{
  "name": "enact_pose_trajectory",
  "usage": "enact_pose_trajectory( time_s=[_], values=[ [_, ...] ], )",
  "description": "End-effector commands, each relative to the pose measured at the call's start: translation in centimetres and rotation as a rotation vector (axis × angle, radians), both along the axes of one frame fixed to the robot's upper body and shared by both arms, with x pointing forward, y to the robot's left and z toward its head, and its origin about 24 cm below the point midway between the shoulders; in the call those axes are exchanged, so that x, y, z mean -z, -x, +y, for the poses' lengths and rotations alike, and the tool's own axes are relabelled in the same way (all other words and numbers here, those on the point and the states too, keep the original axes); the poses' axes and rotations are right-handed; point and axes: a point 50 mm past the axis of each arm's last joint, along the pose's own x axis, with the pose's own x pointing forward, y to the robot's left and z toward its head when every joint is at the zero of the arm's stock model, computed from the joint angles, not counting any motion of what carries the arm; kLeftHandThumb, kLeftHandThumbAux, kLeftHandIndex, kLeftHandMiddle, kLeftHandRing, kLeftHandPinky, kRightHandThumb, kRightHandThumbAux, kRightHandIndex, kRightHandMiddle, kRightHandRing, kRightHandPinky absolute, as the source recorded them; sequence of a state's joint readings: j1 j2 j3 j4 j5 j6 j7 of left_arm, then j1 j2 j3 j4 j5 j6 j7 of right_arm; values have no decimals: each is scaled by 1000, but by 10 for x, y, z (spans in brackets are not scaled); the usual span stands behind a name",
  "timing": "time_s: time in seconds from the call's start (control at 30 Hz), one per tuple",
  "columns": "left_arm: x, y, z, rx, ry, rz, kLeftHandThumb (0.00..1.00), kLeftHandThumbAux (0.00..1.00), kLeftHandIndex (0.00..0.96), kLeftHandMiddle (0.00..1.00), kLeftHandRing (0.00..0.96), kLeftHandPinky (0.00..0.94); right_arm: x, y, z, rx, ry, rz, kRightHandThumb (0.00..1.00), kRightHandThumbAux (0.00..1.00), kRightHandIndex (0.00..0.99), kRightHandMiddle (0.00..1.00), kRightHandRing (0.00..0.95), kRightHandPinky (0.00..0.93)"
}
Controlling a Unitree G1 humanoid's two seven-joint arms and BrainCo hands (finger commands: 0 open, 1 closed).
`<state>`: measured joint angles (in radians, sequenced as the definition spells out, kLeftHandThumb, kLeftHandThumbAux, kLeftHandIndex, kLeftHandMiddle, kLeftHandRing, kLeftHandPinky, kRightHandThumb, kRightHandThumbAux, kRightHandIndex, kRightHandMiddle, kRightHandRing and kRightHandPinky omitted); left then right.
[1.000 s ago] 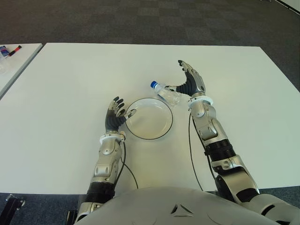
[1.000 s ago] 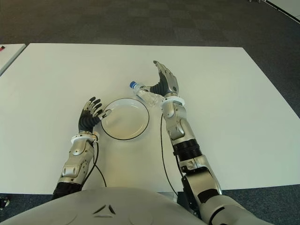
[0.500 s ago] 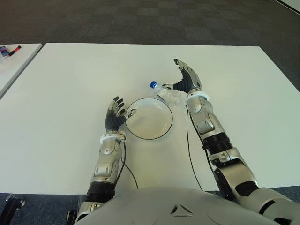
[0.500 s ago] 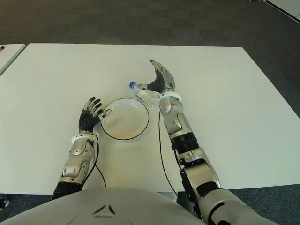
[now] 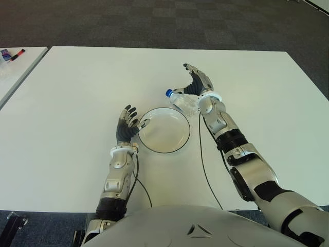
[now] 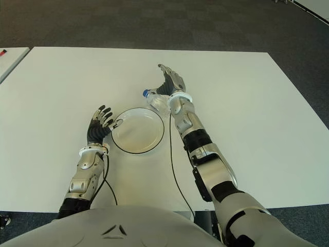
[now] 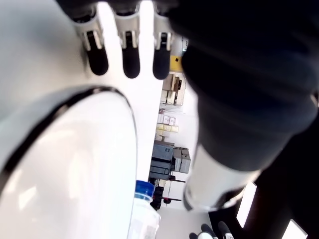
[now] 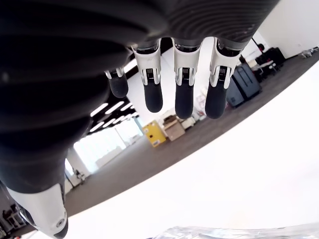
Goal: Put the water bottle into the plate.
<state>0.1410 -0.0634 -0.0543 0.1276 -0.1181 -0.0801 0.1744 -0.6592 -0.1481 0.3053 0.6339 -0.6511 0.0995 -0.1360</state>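
Our right hand (image 5: 196, 85) has its fingers (image 8: 183, 94) spread and holding nothing, arched just above and behind the water bottle (image 5: 183, 102), which lies on its side on the tabletop (image 5: 77, 87) at the far rim of the plate (image 5: 164, 129). Our left hand (image 5: 126, 127) shows at the plate's left edge, its fingers (image 7: 130, 52) extended and empty, thumb at the rim.

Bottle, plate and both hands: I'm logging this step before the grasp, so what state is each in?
Water bottle: lying on its side on the table, blue cap on, just beyond the plate's far rim, not in it.
Plate: upright, nothing in it.
Right hand: open, fingers spread over the bottle, not gripping.
Left hand: open at the plate's left rim, holding nothing.
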Motion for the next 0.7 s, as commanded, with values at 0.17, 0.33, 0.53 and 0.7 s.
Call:
enact_pose_trajectory(
  time_s=[0.17,0.33,0.53,0.7],
  values=[
    [1,-1,-19,-22,77,8,0,934,107,156,141,168,5,-4,3,-19,17,19,540,701,64,155,155,232],
    [0,-1,-20,-24,80,7,0,940,108,158,145,174,7,-5,3,-22,19,34,550,697,65,155,161,249],
    [-1,-1,-21,-27,89,5,0,947,117,164,152,182,11,-4,3,-26,0,50,552,699,64,158,167,255],
    [-1,0,-21,-28,92,2,0,947,124,170,158,183,15,-1,2,-33,3,62,549,707,63,161,173,265]
  ],
)
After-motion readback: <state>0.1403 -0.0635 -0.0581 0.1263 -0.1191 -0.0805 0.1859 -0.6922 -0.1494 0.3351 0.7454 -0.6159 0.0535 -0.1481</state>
